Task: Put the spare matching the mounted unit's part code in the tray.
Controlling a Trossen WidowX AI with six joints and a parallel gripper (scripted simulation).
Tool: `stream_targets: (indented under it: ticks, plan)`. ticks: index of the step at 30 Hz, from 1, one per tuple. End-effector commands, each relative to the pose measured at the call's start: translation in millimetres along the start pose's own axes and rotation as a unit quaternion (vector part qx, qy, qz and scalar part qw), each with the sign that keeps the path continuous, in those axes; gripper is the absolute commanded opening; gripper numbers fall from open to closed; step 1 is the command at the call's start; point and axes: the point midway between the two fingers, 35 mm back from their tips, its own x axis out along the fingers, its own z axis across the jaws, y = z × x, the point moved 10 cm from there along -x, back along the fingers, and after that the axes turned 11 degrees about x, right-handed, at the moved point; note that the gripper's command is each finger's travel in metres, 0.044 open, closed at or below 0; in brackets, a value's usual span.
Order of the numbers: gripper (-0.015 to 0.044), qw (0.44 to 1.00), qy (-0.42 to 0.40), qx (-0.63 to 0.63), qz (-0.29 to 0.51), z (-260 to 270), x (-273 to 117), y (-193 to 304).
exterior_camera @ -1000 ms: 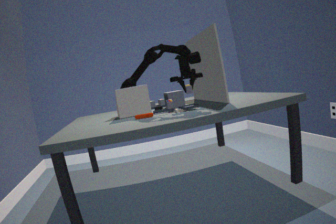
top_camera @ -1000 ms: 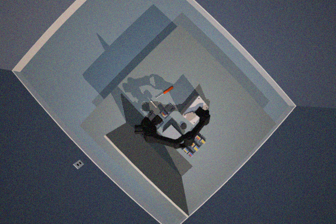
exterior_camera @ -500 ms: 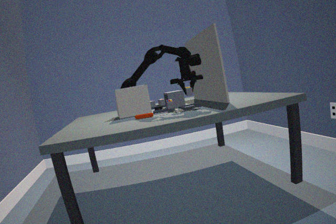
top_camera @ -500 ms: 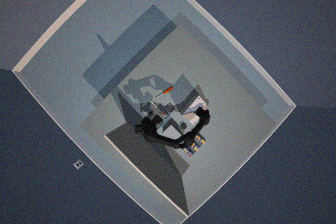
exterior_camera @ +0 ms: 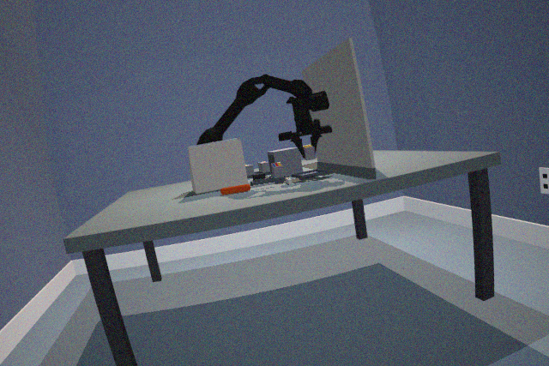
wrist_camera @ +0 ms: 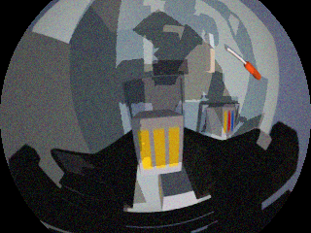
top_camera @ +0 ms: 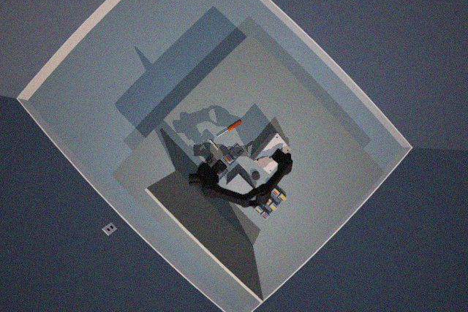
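Note:
My gripper point(exterior_camera: 309, 154) is shut on a grey block with three yellow stripes point(wrist_camera: 159, 148) point(exterior_camera: 309, 152), holding it above the table. A dark-rimmed rectangle point(wrist_camera: 184, 97), which looks like the tray, lies just beyond the block in the wrist view; its inside is partly hidden. A grey unit with yellow, red and blue stripes point(wrist_camera: 224, 120) point(exterior_camera: 276, 170) point(top_camera: 227, 158) stands beside it; I cannot tell whether this is the mounted unit. Several spares with coloured stripes point(top_camera: 273, 207) sit near the arm's base. No printing beyond stripes is readable.
A tall panel point(exterior_camera: 341, 109) stands close beside the gripper. A lower pale board point(exterior_camera: 217, 167) point(top_camera: 277, 140) stands on the other side. A larger grey block point(exterior_camera: 288, 160) is near the striped unit. An orange screwdriver point(top_camera: 234, 124) point(exterior_camera: 234, 189) point(wrist_camera: 253, 70) lies on the table.

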Motion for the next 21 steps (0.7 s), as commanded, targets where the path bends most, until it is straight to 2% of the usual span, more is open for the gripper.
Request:
stream_targets:
  ticks: [1,21]
  plan:
    - [0.0,1.0,0.0,0.003,0.003,-1,5,0]
    - [0.0,1.0,0.001,0.003,0.003,-4,20,1]
